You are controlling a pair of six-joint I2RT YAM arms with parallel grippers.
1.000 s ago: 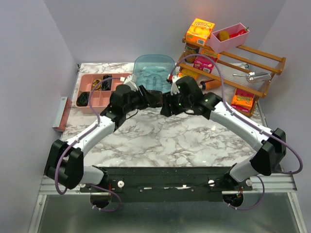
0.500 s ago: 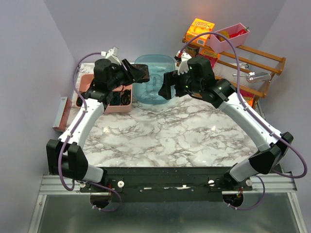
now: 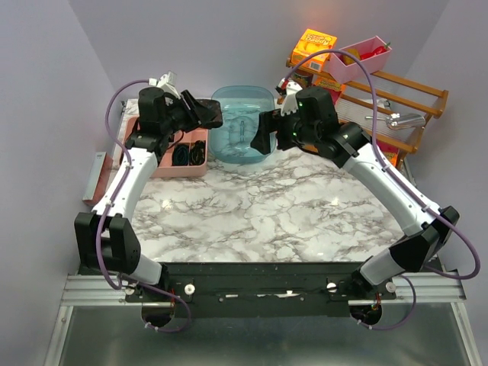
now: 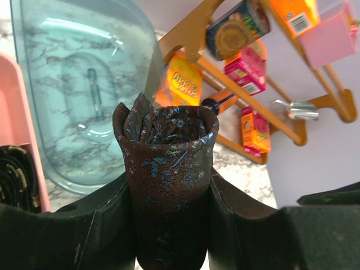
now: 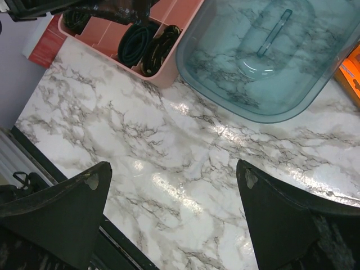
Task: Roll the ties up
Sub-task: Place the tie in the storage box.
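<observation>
My left gripper (image 3: 207, 114) is shut on a rolled dark brown tie (image 4: 169, 169), a tight coil with a faint blue pattern that stands up between the fingers (image 4: 84, 225). It hangs raised over the right end of the pink tray (image 3: 164, 169). Rolled dark ties (image 5: 146, 48) lie in the tray's compartments; one shows at the left edge of the left wrist view (image 4: 17, 177). My right gripper (image 3: 263, 141) is open and empty, raised in front of the blue tub (image 3: 242, 126), over bare marble in its wrist view (image 5: 174, 174).
A translucent blue tub (image 5: 264, 56) stands upright at the back middle. A wooden rack (image 3: 396, 99) with snack boxes, a pink bin (image 3: 358, 59) and a metal tool stands at the back right. A red holder (image 3: 95, 179) sits at the table's left edge.
Both arms rose from the table middle. My left gripper carried the rolled tie back and left to above the pink tray. My right gripper drew back toward the tub.
</observation>
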